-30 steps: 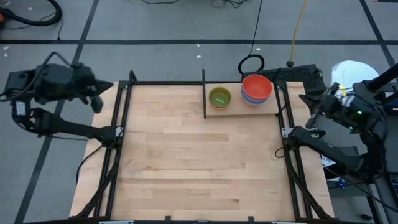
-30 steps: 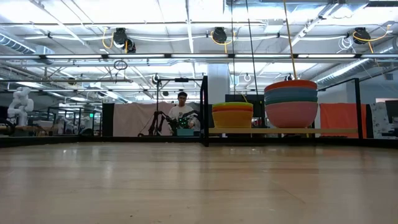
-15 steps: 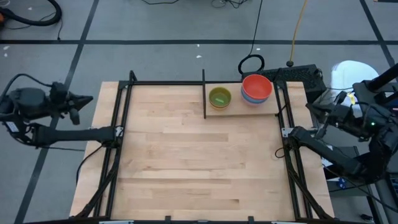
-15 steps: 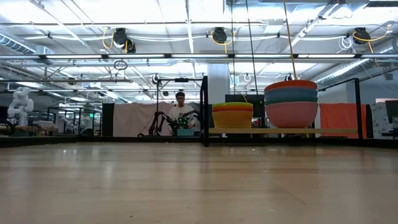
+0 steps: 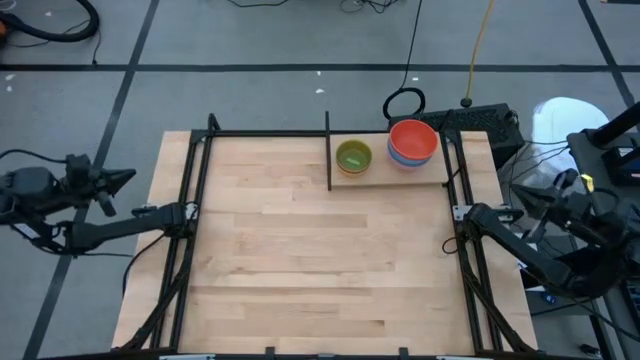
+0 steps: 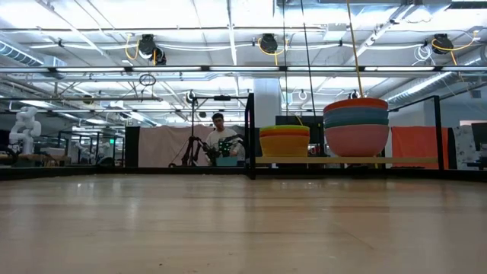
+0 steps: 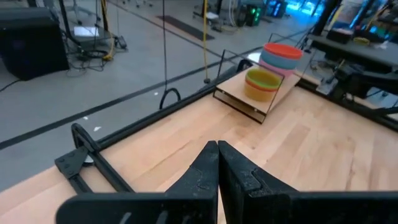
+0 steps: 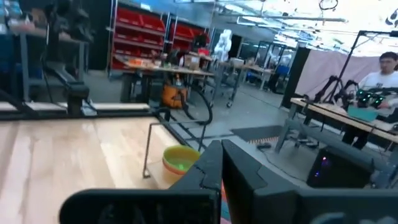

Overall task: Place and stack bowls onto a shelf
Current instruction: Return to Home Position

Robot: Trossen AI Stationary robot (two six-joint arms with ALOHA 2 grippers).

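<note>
Two stacks of bowls sit on the shelf (image 5: 385, 177) at the table's (image 5: 300, 260) far edge — green-topped stack (image 5: 353, 156) just beside red-topped stack (image 5: 412, 143). We see the left claw (image 7: 217, 147) off the table's left side, the right claw (image 8: 221, 149) off its right — both pinched closed, holding nothing.

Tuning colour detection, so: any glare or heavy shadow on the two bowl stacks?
High view: even light, no glare on the green-topped stack or the red-topped stack, only faint shadow on the shelf. Low view: bright ceiling behind, yet both stacks' colours read clearly.
</note>
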